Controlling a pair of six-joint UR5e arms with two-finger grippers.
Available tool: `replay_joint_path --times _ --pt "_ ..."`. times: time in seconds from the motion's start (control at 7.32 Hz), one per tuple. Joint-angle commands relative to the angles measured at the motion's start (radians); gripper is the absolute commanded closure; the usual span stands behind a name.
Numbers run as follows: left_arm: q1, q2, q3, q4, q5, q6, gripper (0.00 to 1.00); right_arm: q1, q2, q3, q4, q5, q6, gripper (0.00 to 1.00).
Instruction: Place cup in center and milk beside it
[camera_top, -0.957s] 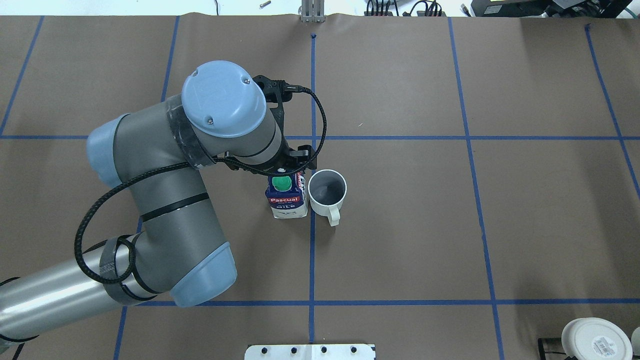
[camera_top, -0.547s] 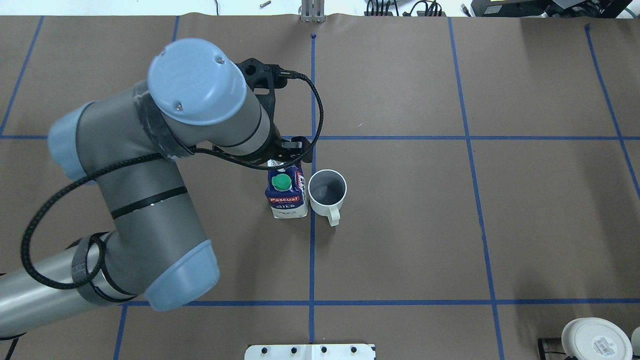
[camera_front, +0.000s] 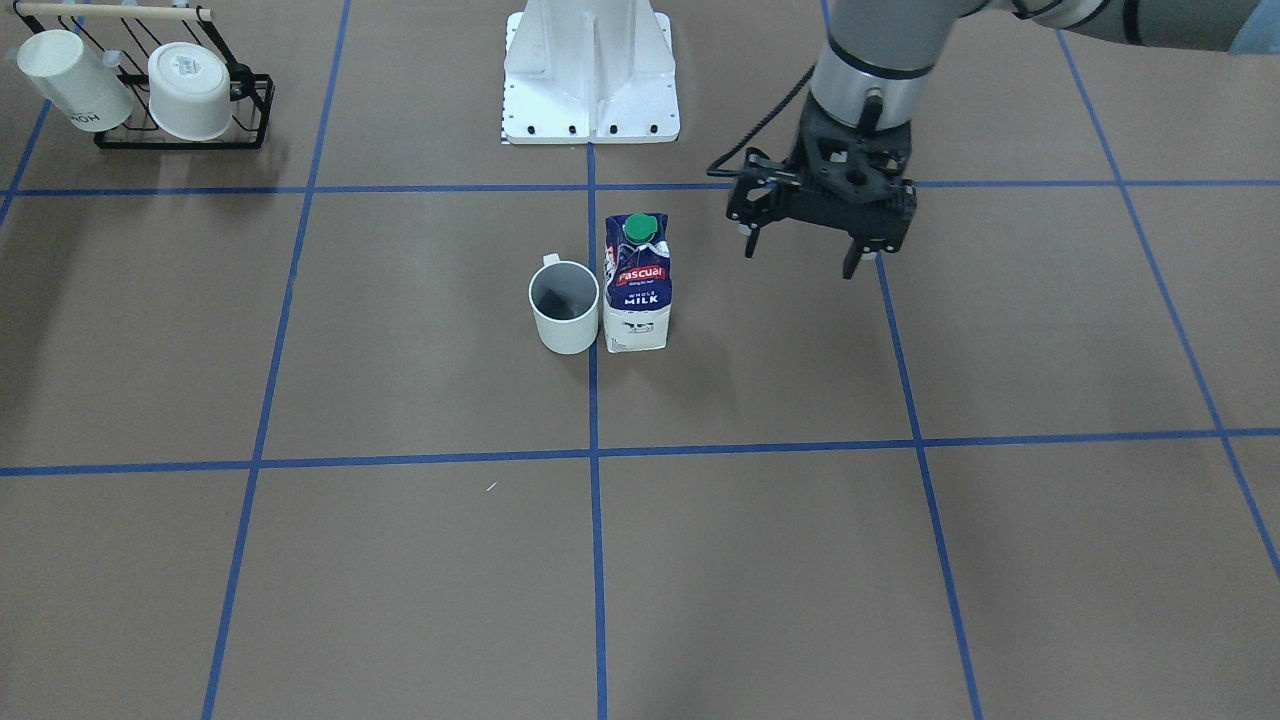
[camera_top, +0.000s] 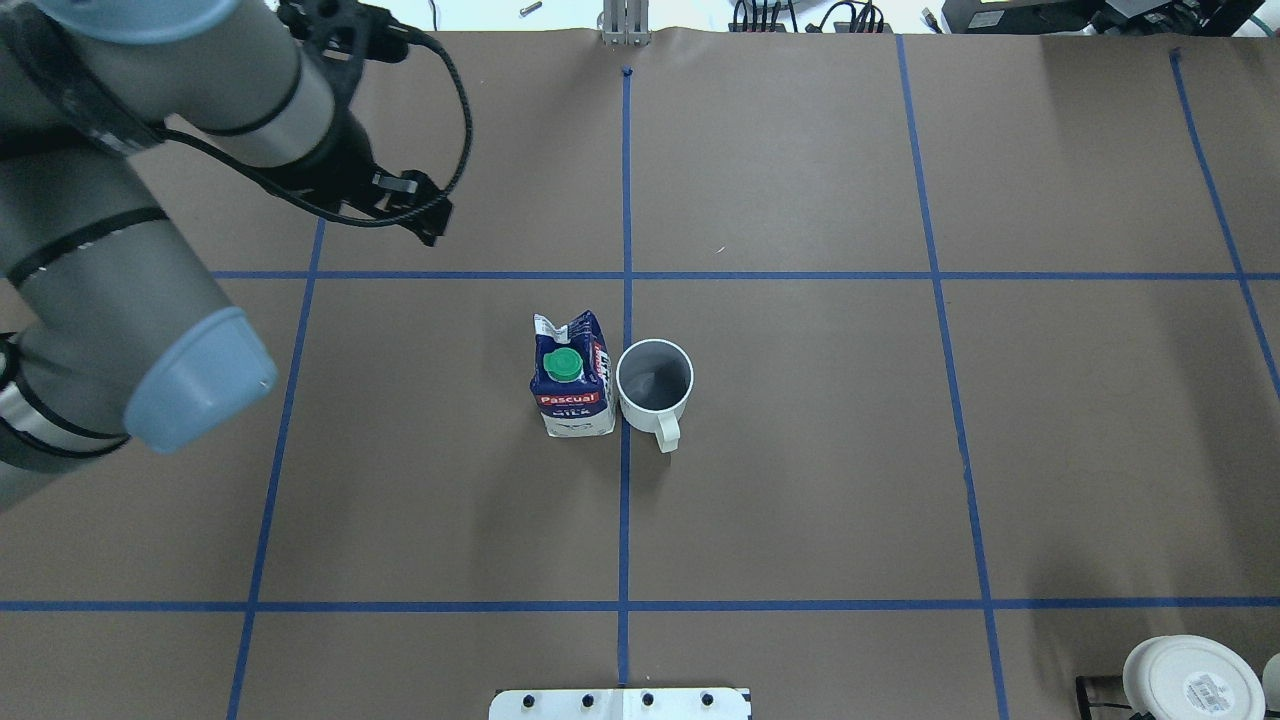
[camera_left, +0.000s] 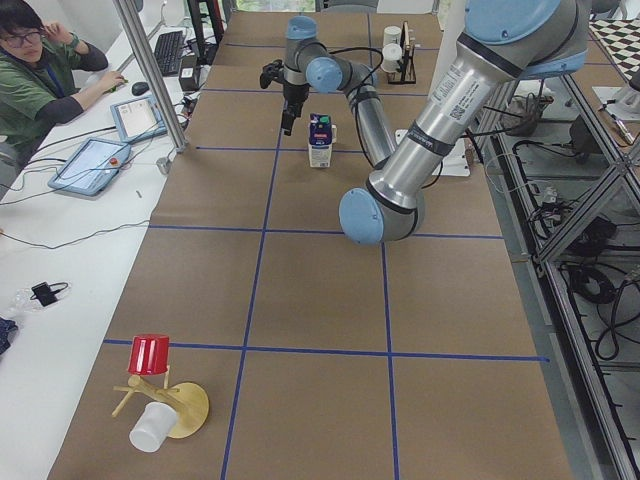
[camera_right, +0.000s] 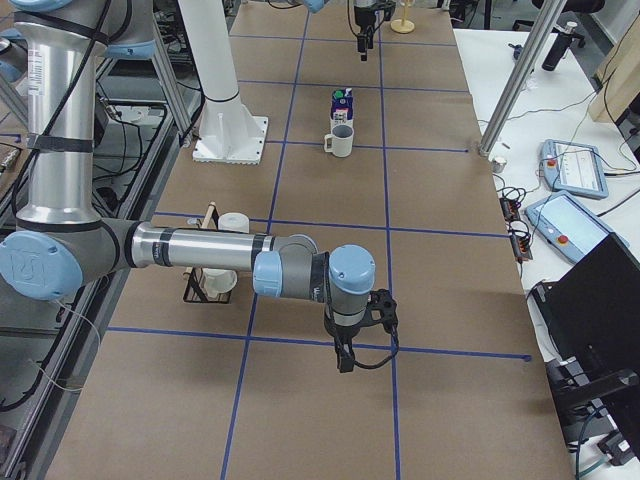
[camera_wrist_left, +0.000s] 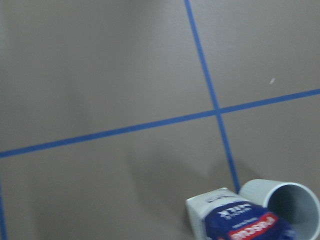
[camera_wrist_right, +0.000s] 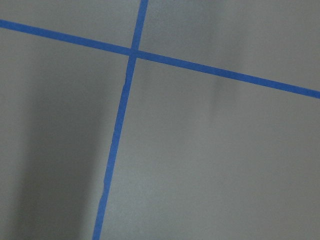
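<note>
Navy-and-white milk (camera_top: 572, 385), lettered "Pascual" and "WHOLE MILK", stands upright on the center (camera_top: 626, 470), with the cup (camera_top: 655, 380) just beside it at 3 o'clock in the overhead view, handle toward 6. Bare brown paper (camera_top: 800, 450) rings both. Well apart at their 10 o'clock, the left gripper (camera_front: 801, 262) hangs spread and unladen. Whether the right gripper (camera_right: 345, 362) is spread or pressed together, I cannot tell.

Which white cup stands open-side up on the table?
The plain white mug beside the blue milk carton; the lettered cup and labelled cup lie tipped on a black rack.
</note>
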Motion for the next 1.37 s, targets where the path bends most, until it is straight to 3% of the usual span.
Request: replay_joint_path --times 0.0,0.27,0.41,0.55,0.82,1.09,1.23 --pt "-0.173 0.182 -0.012 -0.006 -0.068 0.332 0.02 0.000 0.001 -0.008 0.000 0.000 -0.001 0.00" --pt "-0.418 0.354 0.047 -0.012 -0.189 0.725 0.02 0.000 0.001 -0.009 0.002 -0.002 -0.001 0.00" --pt "-0.501 0.414 0.119 -0.012 -0.290 0.804 0.02 0.000 0.001 -0.012 0.006 -0.002 -0.001 0.00" --pt "-0.553 0.500 0.176 -0.022 -0.307 0.862 0.02 0.000 0.001 -0.012 0.006 -0.002 -0.001 0.00" --pt "-0.618 0.578 0.235 -0.061 -0.309 0.852 0.02 0.000 -0.001 -0.012 0.006 -0.002 -0.001 0.00" --pt "-0.656 0.690 0.151 -0.078 -0.311 0.850 0.02 0.000 -0.002 -0.011 0.006 -0.002 -0.002 0.00" --pt "-0.658 0.692 0.149 -0.078 -0.306 0.852 0.02 0.000 -0.001 -0.008 0.006 -0.002 -0.002 0.00"
